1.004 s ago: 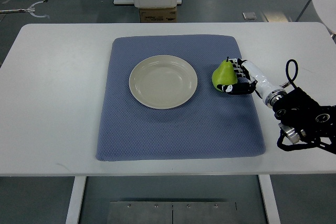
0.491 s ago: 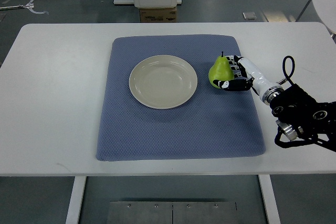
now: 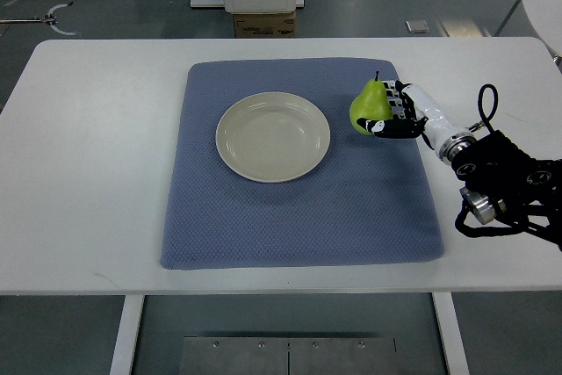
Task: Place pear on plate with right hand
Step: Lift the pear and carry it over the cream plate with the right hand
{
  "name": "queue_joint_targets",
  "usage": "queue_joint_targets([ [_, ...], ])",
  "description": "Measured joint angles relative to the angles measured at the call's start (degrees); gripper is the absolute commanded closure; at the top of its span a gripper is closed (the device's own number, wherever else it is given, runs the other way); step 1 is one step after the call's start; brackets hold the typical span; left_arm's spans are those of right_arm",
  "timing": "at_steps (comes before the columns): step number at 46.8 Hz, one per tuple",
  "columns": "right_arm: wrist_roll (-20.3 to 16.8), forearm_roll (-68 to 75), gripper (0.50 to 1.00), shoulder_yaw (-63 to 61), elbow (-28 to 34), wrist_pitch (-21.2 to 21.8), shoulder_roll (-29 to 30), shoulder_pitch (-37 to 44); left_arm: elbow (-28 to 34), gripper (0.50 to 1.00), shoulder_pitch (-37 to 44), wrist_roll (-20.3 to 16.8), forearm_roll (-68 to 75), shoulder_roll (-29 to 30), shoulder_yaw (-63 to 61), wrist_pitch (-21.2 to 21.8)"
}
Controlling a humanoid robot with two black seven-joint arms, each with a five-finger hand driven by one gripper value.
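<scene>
Seen from steeply above: white bench [image 3: 97, 173] carrying a blue-grey textured mat [image 3: 299, 217]. Near the mat's centre, slightly left, a round cream plate [image 3: 273, 137], bare. Just right of the plate, apart from its rim, a green pear [image 3: 370, 107], upright with stem pointing up, over the mat's right part. Wrapped around the pear's right side, the right hand [image 3: 395, 115], black-and-white fingers [image 3: 384, 127] curled against the fruit, gripping it. Behind the hand, a white forearm and black wrist assembly with cables, reaching in from the right edge. Cannot tell whether the pear touches the mat.
</scene>
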State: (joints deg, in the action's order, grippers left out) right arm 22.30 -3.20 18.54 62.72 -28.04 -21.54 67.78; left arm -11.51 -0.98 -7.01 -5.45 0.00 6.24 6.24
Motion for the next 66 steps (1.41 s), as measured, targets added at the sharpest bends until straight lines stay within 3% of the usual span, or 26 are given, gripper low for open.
queue_joint_targets([
  [14, 0.44, 0.52, 1.0, -2.9, 4.08, 0.03, 0.63, 3.77, 0.0, 0.5, 0.0, 0.0, 0.0, 0.0, 0.0, 0.0],
  [30, 2.13, 0.22, 1.0, -3.07, 3.26, -0.25, 8.63, 6.13, 0.0, 0.5, 0.01, 0.02, 0.0, 0.0, 0.0, 0.0],
  [53, 2.42, -0.22, 1.0, -1.86, -5.99, -0.54, 21.18, 5.11, 0.0, 0.5, 0.02, 0.01, 0.0, 0.0, 0.0, 0.0],
  [66, 2.4, -0.58, 1.0, 2.54, -12.46, -0.53, 21.54, 2.82, 0.0, 0.5, -0.01, 0.0, 0.0, 0.0, 0.0, 0.0],
])
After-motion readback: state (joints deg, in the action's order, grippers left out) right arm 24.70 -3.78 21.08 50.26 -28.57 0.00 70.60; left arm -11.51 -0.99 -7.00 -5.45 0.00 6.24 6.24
